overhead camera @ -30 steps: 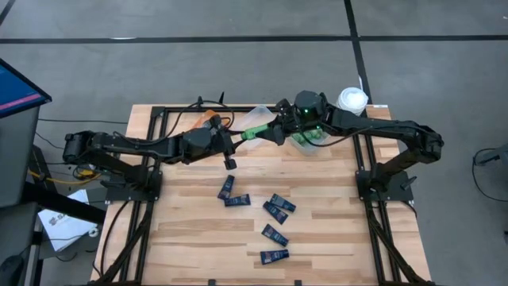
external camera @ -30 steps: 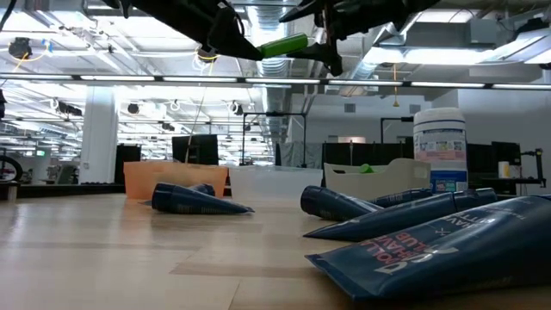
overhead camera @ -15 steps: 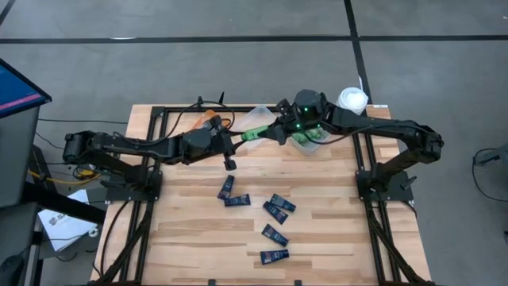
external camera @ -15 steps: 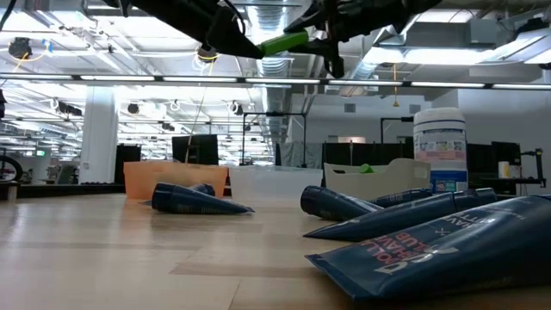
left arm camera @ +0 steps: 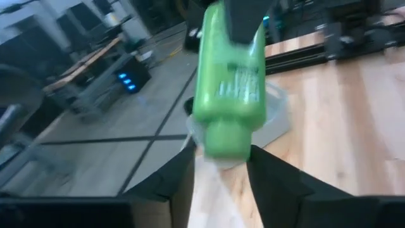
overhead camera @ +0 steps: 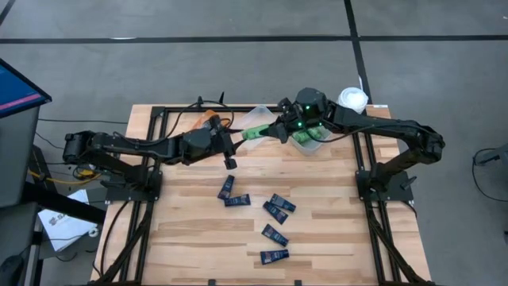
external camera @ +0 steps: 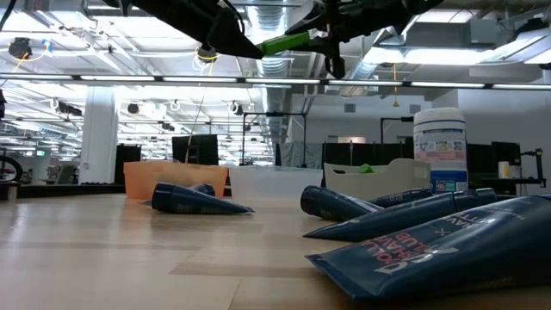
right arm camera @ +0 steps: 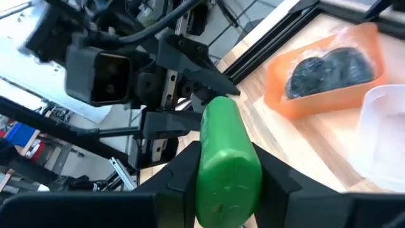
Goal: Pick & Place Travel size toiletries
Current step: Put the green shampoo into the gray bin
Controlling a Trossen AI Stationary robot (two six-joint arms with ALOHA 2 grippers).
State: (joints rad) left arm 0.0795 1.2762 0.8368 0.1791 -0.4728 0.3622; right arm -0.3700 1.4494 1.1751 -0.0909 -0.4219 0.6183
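A bright green mini bottle (overhead camera: 255,132) hangs in the air between both grippers, above the table's far middle. My right gripper (overhead camera: 274,131) is shut on its base end. My left gripper (overhead camera: 243,137) is open, with a finger (left arm camera: 180,180) on each side of the bottle's cap (left arm camera: 224,136). In the low view the bottle (external camera: 288,40) lies almost level, high above the table. Several dark navy tubes (overhead camera: 270,210) lie flat on the wood near the middle. My left gripper's fingers flank the cap closely, and I cannot tell whether they touch it. My right gripper pinches the bottle's base end (right arm camera: 228,171) between its two fingers (right arm camera: 174,174). It comes in nearly level from the table's right and lies along the bottle. The bottle is lifted clear, roughly level.
At the far edge stand an orange bin (overhead camera: 208,121) with dark tins, a clear bin (right arm camera: 386,126) beside it, and a bin holding green bottles (overhead camera: 311,140). A large white jar (overhead camera: 352,99) stands at the far right. Black frame rails (overhead camera: 361,171) run down both table sides.
My right gripper has closed in over the bottle's base end, which a second ago showed free in front of it. The bottle has tipped slightly, its base end now a little higher. Both arms have otherwise stayed in place.
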